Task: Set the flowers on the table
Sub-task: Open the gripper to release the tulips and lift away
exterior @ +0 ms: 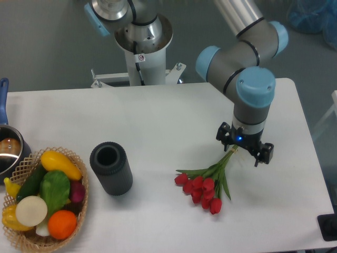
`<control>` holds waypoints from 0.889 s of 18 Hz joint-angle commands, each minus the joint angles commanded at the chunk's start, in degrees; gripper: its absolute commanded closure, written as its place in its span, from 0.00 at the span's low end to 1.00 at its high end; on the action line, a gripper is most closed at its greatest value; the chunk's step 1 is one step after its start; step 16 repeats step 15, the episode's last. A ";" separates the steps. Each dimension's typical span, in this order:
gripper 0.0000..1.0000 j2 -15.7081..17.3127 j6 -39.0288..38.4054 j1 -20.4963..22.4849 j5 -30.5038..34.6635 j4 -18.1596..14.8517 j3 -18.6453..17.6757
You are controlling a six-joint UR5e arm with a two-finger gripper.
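Note:
The flowers [204, 188], red tulips with green stems and leaves, lie flat on the white table [158, 126] right of centre, buds pointing to the front. My gripper [245, 145] hovers well above and to the right of the stem ends. Its two fingers are spread wide and do not grip the stems.
A dark cylindrical vase [111, 168] stands left of the flowers. A wicker basket of vegetables [45, 197] sits at the front left corner, with a pot [7, 150] behind it. The robot base [141, 47] rises behind the table's back edge.

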 joint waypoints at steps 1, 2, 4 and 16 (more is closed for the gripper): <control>0.00 0.44 0.00 0.52 0.00 -0.09 0.00; 0.00 0.96 0.00 1.66 0.00 -0.35 0.00; 0.00 1.84 0.96 2.64 -0.17 -0.70 0.00; 0.00 2.02 5.27 5.10 -0.53 -8.88 4.48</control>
